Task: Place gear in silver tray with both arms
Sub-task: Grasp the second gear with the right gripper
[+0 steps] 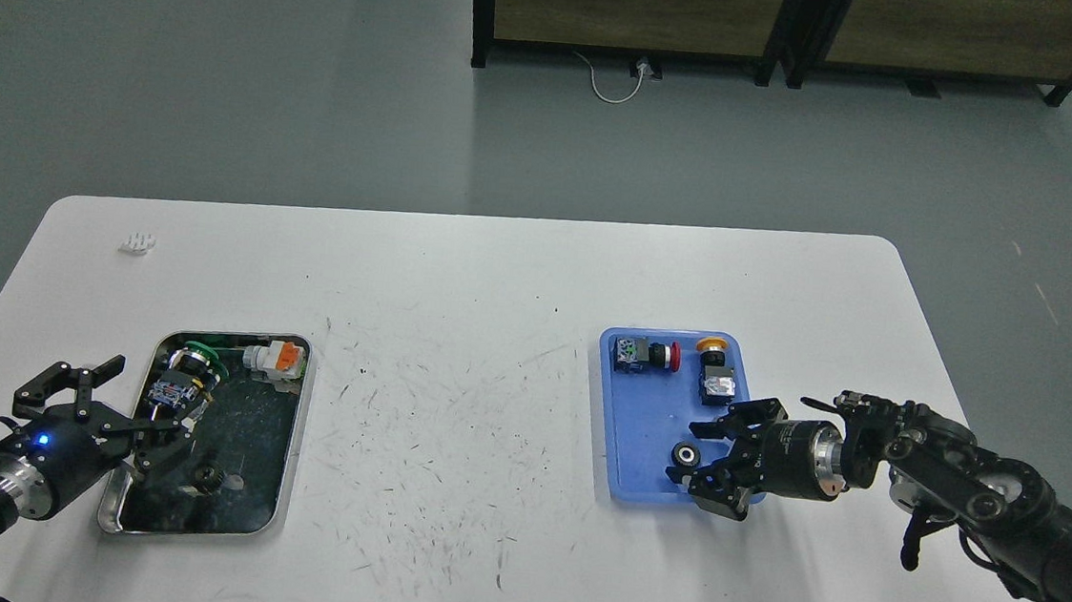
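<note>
The gear [683, 456], a small black ring with a pale centre, lies near the front of the blue plastic tray [642, 410] at the right. My right gripper [698, 455] reaches in from the right; it is open, with one finger on each side of the gear and close to it. The silver tray [290, 459] sits at the left and holds a green-capped switch [189, 371], an orange and white part [275, 358] and a small dark gear [210, 477]. My left gripper [118, 407] is open and empty over the silver tray's left rim.
The blue tray also holds a red push button [654, 354] and a yellow-capped switch [714, 372] at its back. A small white piece [137, 241] lies at the table's far left. Dark cabinets [787, 24] stand on the floor beyond the table.
</note>
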Controlling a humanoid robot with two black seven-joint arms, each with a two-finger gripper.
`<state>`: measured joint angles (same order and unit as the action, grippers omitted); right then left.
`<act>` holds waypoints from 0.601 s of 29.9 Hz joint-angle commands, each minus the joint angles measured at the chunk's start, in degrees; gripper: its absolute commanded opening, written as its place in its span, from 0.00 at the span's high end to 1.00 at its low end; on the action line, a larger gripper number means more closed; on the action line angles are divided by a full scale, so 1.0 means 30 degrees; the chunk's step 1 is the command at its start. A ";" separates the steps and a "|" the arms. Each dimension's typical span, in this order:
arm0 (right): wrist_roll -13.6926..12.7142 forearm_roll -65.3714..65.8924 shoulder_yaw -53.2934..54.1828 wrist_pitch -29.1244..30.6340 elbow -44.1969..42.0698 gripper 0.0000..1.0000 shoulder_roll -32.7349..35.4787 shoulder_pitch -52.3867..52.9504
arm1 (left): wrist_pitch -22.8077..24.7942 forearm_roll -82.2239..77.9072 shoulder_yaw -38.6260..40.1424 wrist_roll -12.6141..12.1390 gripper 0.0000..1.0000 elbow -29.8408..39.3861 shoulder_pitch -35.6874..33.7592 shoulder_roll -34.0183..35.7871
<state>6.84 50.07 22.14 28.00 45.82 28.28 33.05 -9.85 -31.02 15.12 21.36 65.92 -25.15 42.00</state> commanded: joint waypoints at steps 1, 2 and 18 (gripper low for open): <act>-0.0054 0.0009 -0.0026 0.0002 -0.0067 0.54 0.0007 0.0001 | 0.0001 -0.0001 -0.0001 -0.0001 0.02 0.0000 0.0005 0.0032; -0.0054 0.0009 -0.0026 0.0002 -0.0068 0.56 0.0007 0.0001 | 0.0001 -0.0001 -0.0001 -0.0001 0.02 0.0000 0.0005 0.0032; -0.0025 -0.0021 0.0557 0.0002 0.0341 0.73 0.0037 0.0206 | -0.0028 -0.0001 -0.0001 0.0028 0.02 0.0000 0.0034 0.0150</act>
<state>6.68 50.10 22.36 28.02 45.86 28.27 33.46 -9.93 -31.02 15.12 21.44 65.92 -25.06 42.32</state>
